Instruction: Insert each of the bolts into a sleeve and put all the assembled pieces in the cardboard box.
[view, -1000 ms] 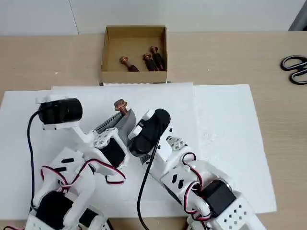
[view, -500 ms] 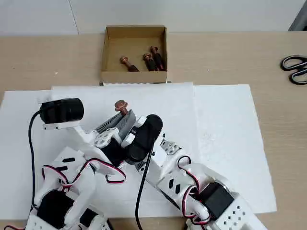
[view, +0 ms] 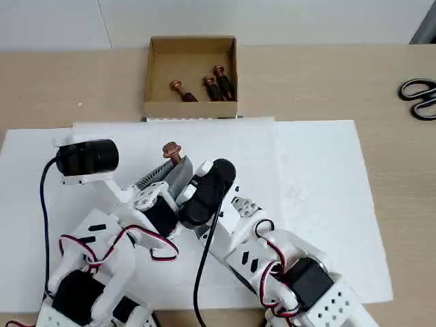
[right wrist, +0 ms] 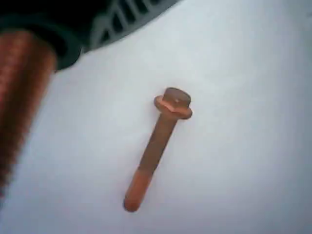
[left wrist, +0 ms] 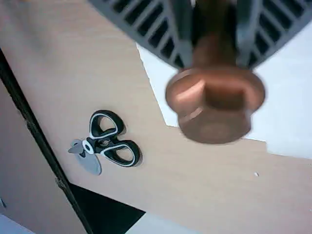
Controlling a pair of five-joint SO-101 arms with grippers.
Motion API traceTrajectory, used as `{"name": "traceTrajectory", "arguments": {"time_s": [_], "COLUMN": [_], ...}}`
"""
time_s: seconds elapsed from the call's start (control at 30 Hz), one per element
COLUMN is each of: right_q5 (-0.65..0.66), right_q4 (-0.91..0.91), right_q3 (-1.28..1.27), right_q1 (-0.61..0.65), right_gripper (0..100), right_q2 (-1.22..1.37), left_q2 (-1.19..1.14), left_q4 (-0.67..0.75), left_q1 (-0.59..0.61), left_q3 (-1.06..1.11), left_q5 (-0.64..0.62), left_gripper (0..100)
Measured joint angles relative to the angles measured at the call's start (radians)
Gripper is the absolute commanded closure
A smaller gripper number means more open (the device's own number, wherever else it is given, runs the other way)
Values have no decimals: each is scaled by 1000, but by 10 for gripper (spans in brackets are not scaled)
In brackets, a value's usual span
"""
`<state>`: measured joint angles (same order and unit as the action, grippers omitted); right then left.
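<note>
My left gripper point(view: 174, 165) is shut on a copper bolt point(view: 172, 148), head up, over the white sheet point(view: 320, 184). In the left wrist view the bolt's hexagonal head point(left wrist: 214, 105) sticks out from the gripper point(left wrist: 214, 29). My right arm's wrist camera point(view: 208, 191) sits right beside it and hides the right gripper. In the right wrist view a threaded copper shank point(right wrist: 22, 102) comes out of a dark rounded part point(right wrist: 53, 41). A second copper bolt point(right wrist: 157, 146) lies loose on the sheet. The cardboard box point(view: 191, 109) holds three assembled pieces point(view: 204, 87).
Black-handled scissors point(view: 419, 99) lie on the wooden table at the far right, and they show in the left wrist view too point(left wrist: 109, 146). The box stands just beyond the sheet's far edge. The sheet's right half is bare.
My right arm's wrist drew in toward the left gripper, then eased back slightly to the right. The left gripper and its bolt have barely moved.
</note>
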<state>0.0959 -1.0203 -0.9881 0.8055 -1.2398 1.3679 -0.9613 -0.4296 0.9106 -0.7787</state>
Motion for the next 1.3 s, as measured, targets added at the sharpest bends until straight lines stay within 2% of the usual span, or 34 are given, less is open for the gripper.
{"name": "traceTrajectory", "arguments": {"time_s": [1.17,1.3], "right_q5": [0,0], "right_q4": [0,0], "right_q3": [28,28], "right_q1": [-6,-6], "right_gripper": [996,996], "right_q2": [0,0], "left_q2": [3,3], "left_q4": [26,40], "left_q1": [2,51], "left_q3": [37,37], "left_q5": [2,3], "left_gripper": [994,994]}}
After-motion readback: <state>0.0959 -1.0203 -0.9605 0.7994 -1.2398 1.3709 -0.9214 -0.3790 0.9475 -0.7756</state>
